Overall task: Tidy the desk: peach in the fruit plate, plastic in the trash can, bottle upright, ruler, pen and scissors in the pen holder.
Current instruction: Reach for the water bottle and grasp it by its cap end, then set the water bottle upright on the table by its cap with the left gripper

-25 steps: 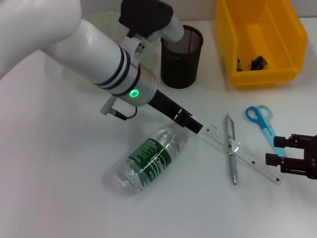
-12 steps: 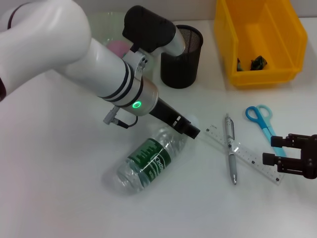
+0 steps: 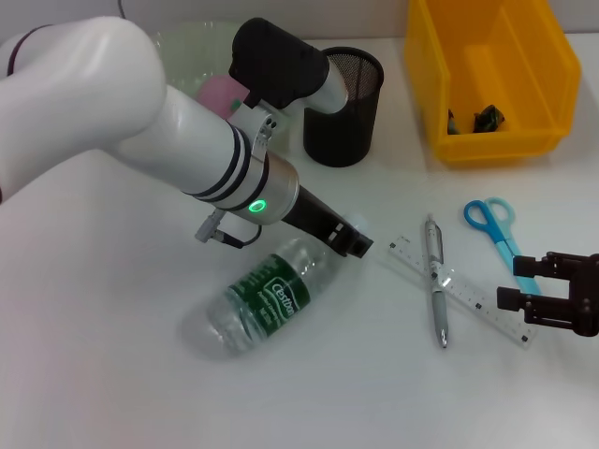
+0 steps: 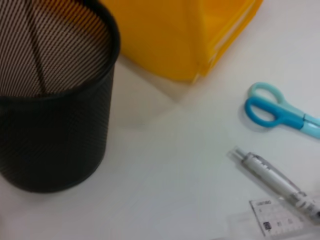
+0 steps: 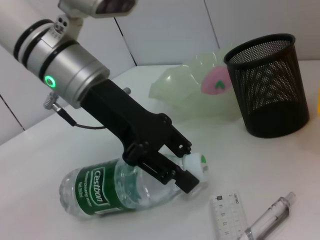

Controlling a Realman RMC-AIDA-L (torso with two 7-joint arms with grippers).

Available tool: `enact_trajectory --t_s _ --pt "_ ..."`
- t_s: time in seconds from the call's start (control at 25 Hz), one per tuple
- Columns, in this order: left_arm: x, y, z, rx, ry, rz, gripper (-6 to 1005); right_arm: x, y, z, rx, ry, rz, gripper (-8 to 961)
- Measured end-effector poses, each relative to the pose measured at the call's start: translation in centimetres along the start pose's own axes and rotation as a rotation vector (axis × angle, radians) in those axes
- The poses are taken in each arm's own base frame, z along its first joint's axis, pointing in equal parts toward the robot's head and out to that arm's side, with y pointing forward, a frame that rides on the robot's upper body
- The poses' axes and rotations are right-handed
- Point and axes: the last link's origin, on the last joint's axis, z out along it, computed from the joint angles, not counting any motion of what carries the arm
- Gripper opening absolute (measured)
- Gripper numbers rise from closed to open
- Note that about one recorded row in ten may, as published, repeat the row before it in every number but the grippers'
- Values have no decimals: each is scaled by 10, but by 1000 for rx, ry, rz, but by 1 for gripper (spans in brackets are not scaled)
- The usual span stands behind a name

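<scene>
Bottle (image 3: 267,299), one, lying flat; left pincer (image 5: 186,172) at its cap.

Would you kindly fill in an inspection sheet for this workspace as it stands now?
Surface: white desk.
Job's things: bottle lying on its side; peach in the fruit plate; pen across the ruler; scissors flat on the desk; pen holder upright; dark scraps in the yellow trash can.
Clutter: nothing seen.
End effectors: left end effector at the bottle's neck; right end effector open beside the scissors.
Cables: short lead at the left wrist.
Surroundings: pale wall panels.
</scene>
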Motion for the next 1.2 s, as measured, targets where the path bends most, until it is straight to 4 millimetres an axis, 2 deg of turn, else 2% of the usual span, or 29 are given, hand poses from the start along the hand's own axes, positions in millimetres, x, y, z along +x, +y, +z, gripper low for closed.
enact_trajectory --t_s 0.24,0.52,0.68,0.8,1.08,1.2 --pt "1 6 -10 -13 72 32 460 1 0 -1 4 -1 3 665" --pt "-10 4 -41 -19 273 37 434 1 1 2 0 -5 5 665" --pt "-25 -7 -65 -59 467 2 434 0 2 4 -5 -7 4 665" --pt "-42 -17 -75 -72 583 -14 434 -3 1 6 -10 -10 3 664" --pt "-77 -38 -87 -104 801 -51 433 -10 1 9 -22 -16 4 664" --pt "-91 -45 -91 -100 937 -15 433 -12 0 11 -21 -18 5 664"
